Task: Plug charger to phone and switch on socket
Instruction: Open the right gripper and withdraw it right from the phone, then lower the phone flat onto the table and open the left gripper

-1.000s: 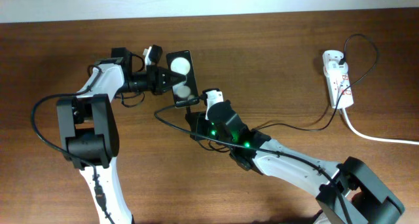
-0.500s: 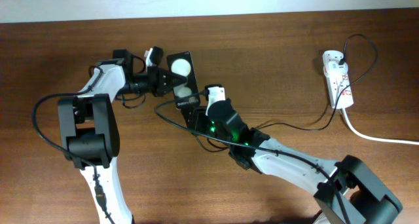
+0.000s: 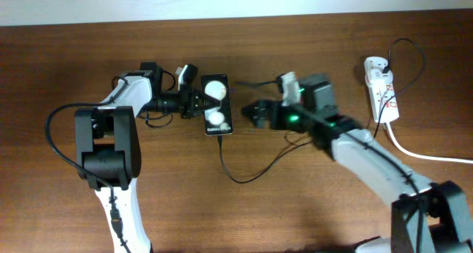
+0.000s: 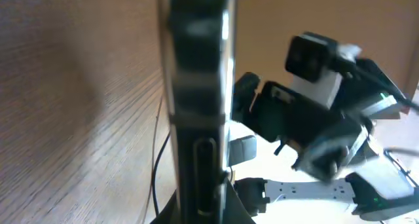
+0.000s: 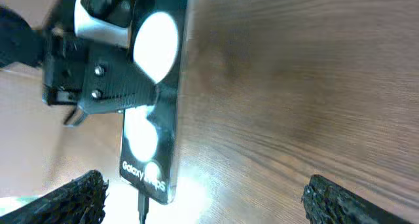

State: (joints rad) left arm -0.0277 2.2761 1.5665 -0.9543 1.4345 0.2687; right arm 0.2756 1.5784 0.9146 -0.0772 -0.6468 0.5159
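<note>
Black phone (image 3: 216, 106) was held above mid-table, clamped by left gripper (image 3: 198, 103). Charger (image 3: 220, 146) tip looked plugged into its lettered end. Right gripper (image 3: 250, 112) gaped wide, empty, just beside the phone. Socket (image 3: 382, 90) far right.

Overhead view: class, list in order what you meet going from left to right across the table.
phone → right gripper → socket
</note>
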